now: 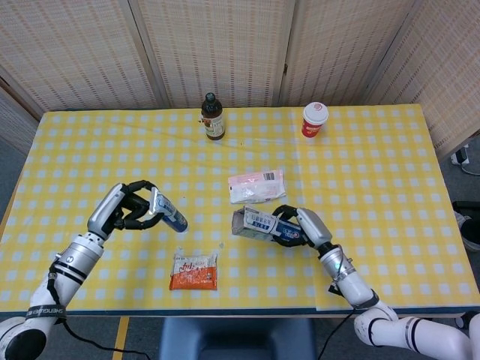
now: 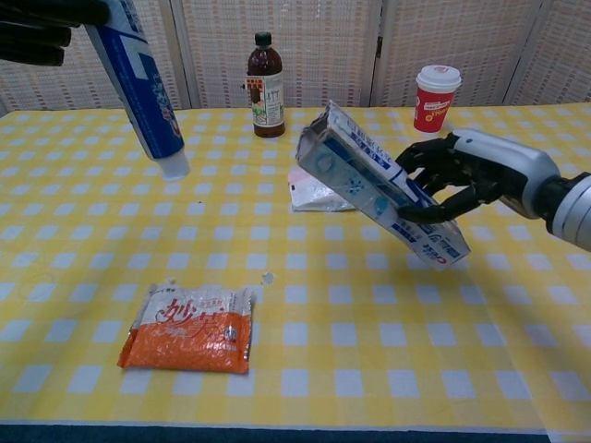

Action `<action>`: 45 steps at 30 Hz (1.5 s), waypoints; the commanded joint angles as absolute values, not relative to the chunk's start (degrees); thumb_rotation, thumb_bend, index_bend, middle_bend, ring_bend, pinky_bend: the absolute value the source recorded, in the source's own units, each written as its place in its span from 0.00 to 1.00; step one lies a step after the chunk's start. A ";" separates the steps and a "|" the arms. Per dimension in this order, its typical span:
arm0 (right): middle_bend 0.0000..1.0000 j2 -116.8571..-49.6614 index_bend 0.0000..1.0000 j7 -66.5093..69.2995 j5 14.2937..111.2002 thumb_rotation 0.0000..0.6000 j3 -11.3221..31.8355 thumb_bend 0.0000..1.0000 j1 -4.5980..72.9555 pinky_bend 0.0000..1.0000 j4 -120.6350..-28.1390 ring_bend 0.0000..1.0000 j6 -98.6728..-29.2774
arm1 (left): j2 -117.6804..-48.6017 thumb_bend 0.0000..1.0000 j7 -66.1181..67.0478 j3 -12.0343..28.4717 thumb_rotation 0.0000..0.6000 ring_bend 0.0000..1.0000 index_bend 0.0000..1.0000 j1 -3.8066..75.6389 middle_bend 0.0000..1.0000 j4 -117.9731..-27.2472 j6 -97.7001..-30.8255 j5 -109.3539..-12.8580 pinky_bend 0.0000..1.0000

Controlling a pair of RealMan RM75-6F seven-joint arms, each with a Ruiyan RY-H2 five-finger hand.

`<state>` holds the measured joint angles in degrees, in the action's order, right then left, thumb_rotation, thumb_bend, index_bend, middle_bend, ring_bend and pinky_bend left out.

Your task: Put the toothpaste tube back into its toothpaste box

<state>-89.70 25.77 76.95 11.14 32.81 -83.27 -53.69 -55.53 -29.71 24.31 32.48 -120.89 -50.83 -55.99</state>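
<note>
My left hand [image 1: 129, 209] [image 2: 42, 28] grips the white and blue toothpaste tube [image 1: 169, 212] [image 2: 143, 88] by its tail end, lifted above the table with the cap pointing down and to the right. My right hand [image 1: 304, 227] [image 2: 462, 175] holds the blue and white toothpaste box [image 1: 262, 223] [image 2: 380, 185] off the table, tilted, its end raised and turned toward the left. Tube and box are apart, with a gap between the cap and the box end.
An orange snack packet [image 1: 194, 271] [image 2: 189, 328] lies near the front edge. A white and pink pouch [image 1: 256, 185] [image 2: 314, 192] sits mid-table behind the box. At the back stand a dark bottle [image 1: 213, 117] [image 2: 265, 86] and a red paper cup [image 1: 314, 120] [image 2: 436, 99].
</note>
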 commanded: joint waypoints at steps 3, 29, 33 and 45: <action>0.37 -92.55 0.52 25.68 76.01 1.00 11.70 0.32 34.61 0.34 -82.05 0.39 -52.03 | -55.14 0.80 -28.96 25.69 1.00 1.00 0.85 33.51 1.00 -122.96 -52.25 -53.95 1.00; 0.37 -102.65 0.52 31.50 73.54 1.00 15.55 0.32 40.94 0.34 -76.51 0.39 -47.40 | -59.47 0.80 -18.25 25.58 1.00 1.00 0.85 38.14 1.00 -129.64 -60.27 -48.66 1.00; 0.37 -103.34 0.52 33.40 73.94 1.00 15.47 0.32 41.29 0.34 -75.75 0.39 -46.98 | -59.67 0.80 -17.55 25.57 1.00 1.00 0.85 38.33 1.00 -130.28 -60.87 -48.25 1.00; 0.37 -101.61 0.52 41.95 77.13 1.00 15.93 0.32 39.93 0.34 -76.98 0.39 -50.39 | -59.03 0.80 -18.25 27.67 1.00 1.00 0.85 38.89 1.00 -129.47 -61.36 -46.85 1.00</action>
